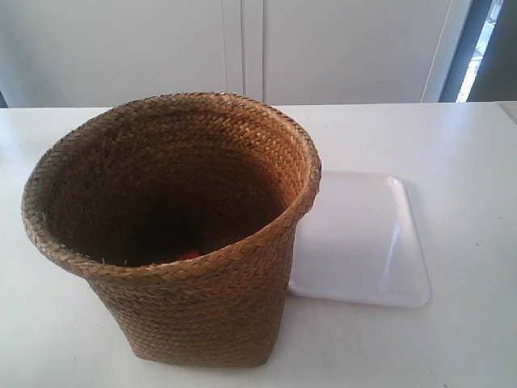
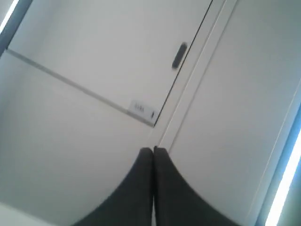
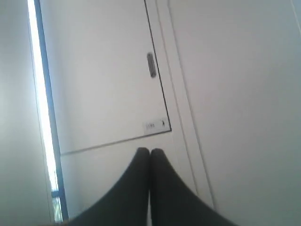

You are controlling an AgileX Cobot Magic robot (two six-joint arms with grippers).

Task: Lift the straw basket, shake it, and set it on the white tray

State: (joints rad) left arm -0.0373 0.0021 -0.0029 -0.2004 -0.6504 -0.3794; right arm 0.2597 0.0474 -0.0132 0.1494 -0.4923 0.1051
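The brown woven straw basket (image 1: 202,299) stands upright on the white table in the exterior view, left of centre, its round mouth open and a small red thing (image 1: 186,255) showing deep inside. The white tray (image 1: 363,242) lies flat directly beside it on the right, its near-left part hidden behind the basket. No arm appears in the exterior view. My left gripper (image 2: 153,149) is shut, fingertips pressed together, facing white cabinet doors. My right gripper (image 3: 150,150) is likewise shut with nothing in it. Neither wrist view shows the basket or tray.
The white table (image 1: 452,339) runs across the exterior view, with white cabinet doors (image 1: 242,48) behind it and a window strip (image 1: 485,40) at the far right. Both wrist views face cabinet doors with a dark handle (image 2: 179,55) (image 3: 151,65).
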